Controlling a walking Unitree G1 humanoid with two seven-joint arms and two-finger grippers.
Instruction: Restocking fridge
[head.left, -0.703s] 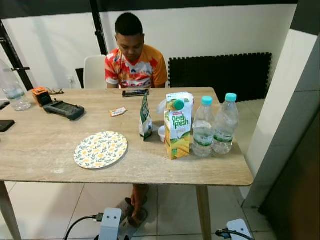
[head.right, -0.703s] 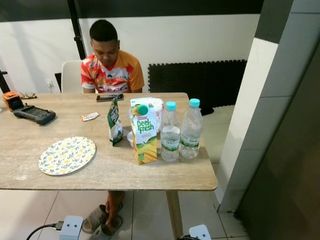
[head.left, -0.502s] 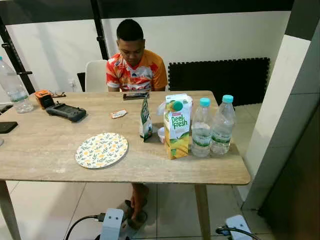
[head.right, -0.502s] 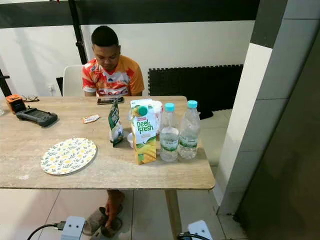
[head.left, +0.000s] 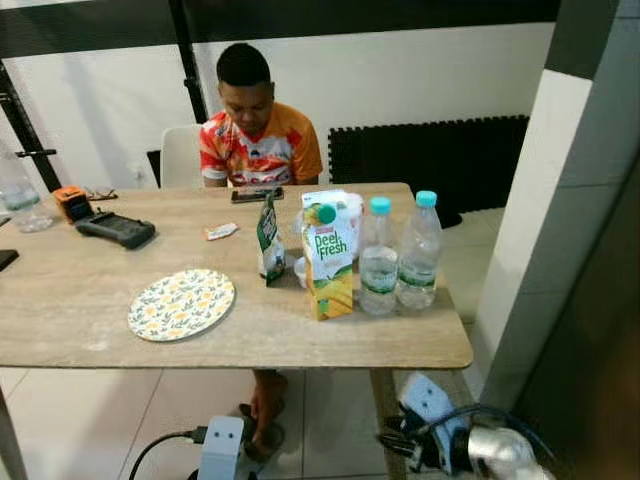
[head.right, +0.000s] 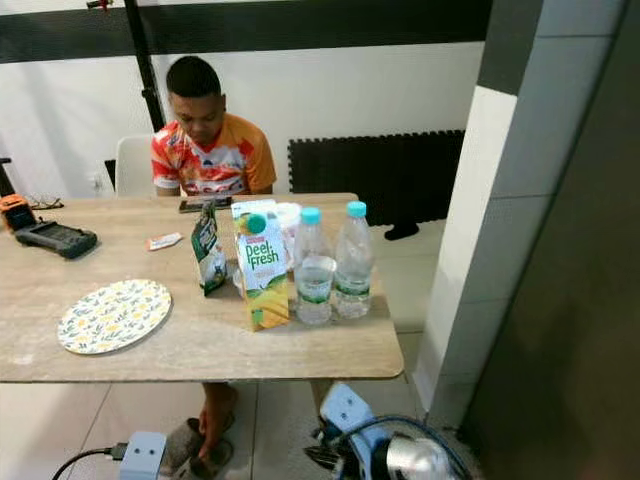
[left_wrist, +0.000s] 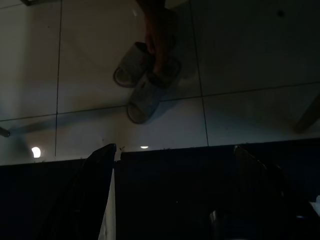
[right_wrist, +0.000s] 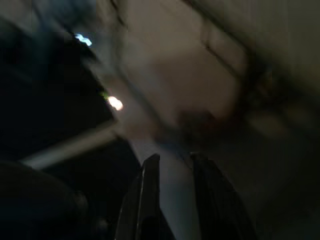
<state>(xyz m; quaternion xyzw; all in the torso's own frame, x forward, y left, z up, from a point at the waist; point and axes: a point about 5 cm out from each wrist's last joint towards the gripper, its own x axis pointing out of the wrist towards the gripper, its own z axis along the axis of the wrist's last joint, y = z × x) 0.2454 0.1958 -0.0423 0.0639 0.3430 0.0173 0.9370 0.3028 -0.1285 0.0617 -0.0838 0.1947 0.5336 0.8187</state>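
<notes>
Standing on table (head.left: 90, 310) — juice carton (head.left: 330, 262), two bottles (head.left: 398, 255), left gripper (left_wrist: 170, 200) wide, right gripper (right_wrist: 175, 195) narrow

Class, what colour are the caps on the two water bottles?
Light blue caps on both water bottles, clearest in the left eye view.

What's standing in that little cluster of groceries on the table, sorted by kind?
Water bottles: 2
Juice carton: 1
Green pouch: 1
White tub behind the carton: 1
Small white cup, mostly hidden: 1
Total: 6
</notes>
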